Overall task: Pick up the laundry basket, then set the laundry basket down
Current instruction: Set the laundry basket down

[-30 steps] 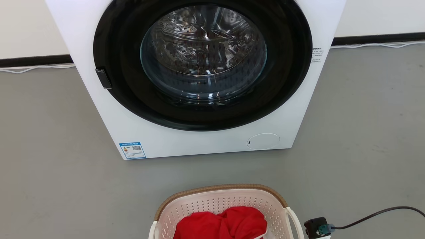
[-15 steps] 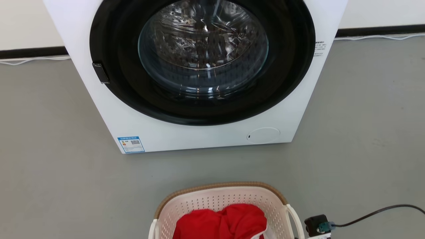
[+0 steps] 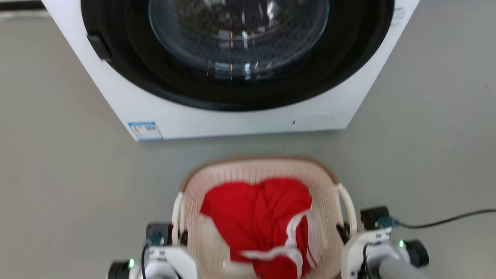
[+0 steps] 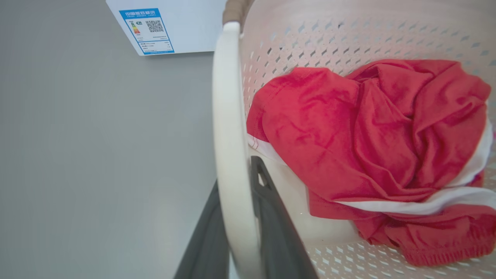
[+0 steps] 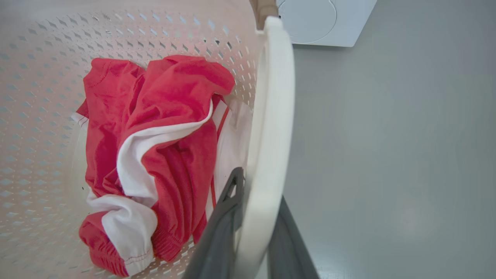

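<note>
The head has tipped down, bringing into view the left gripper (image 4: 236, 182) and right gripper (image 5: 259, 190), each pinching a handle (image 4: 226, 116) of the basket (image 3: 255, 170); setting it down and letting go looks next.

washer (image 4: 193, 23) | blue energy label (image 4: 146, 31) | heading 中国能效标识 | QR code | fine print illegible

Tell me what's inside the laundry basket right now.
A crumpled red garment with white trim lies in the laundry basket. It covers much of the basket's bottom, so anything lying underneath it cannot be seen.
</note>
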